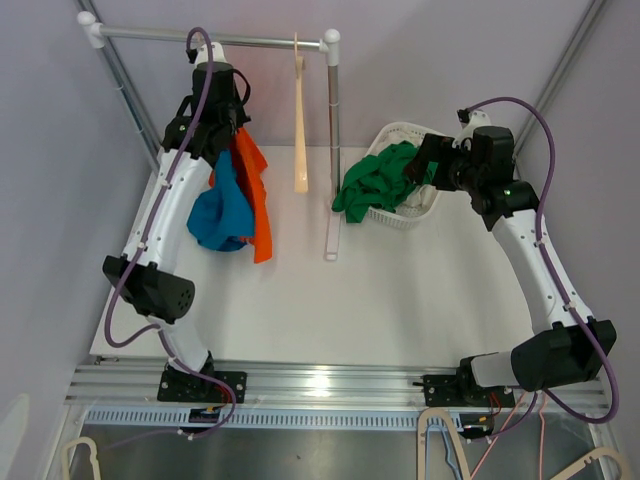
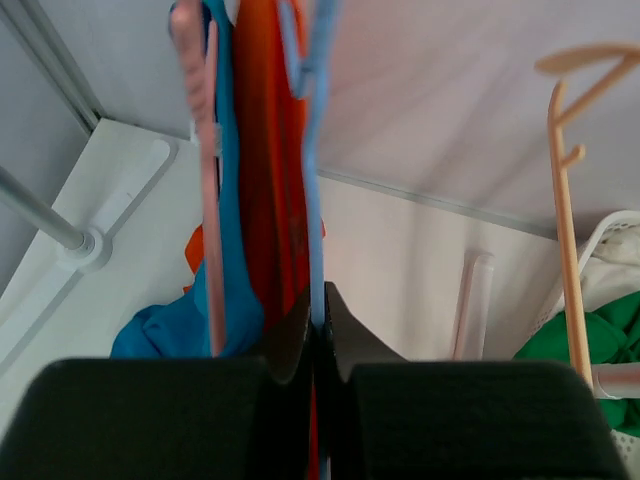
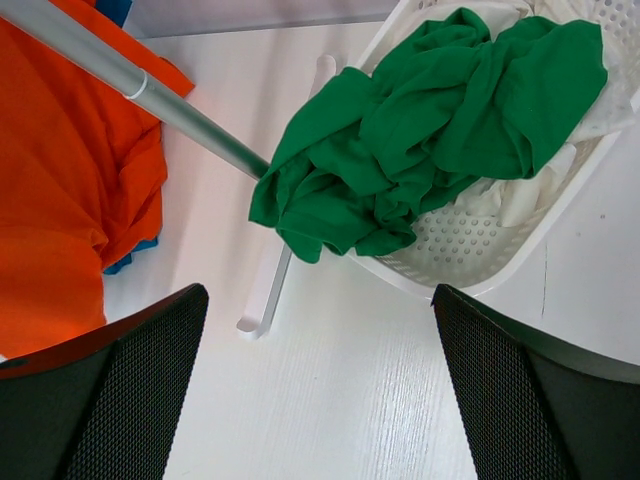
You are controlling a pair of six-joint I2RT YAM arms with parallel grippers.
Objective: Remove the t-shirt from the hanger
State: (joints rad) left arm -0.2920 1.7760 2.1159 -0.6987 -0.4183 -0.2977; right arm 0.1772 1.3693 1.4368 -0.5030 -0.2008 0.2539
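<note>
An orange t-shirt point(image 1: 257, 190) hangs on a light blue hanger point(image 2: 315, 200) from the rack rail point(image 1: 250, 42). A blue t-shirt point(image 1: 220, 212) hangs beside it on a pink hanger point(image 2: 208, 200). My left gripper point(image 1: 235, 125) is high at the rail and shut on the blue hanger's thin bar, as the left wrist view point(image 2: 316, 300) shows, with the orange t-shirt point(image 2: 268, 180) just left of the bar. My right gripper point(image 1: 425, 160) is open and empty, hovering over the table point(image 3: 320, 380) beside the basket. The orange t-shirt point(image 3: 70, 190) shows at that view's left.
A bare wooden hanger point(image 1: 299, 120) hangs on the rail to the right of the shirts. A white basket point(image 1: 425, 205) at the back right holds a green shirt point(image 1: 375, 180) spilling over its rim. The rack's upright post point(image 1: 331, 150) and foot stand between the shirts and the basket.
</note>
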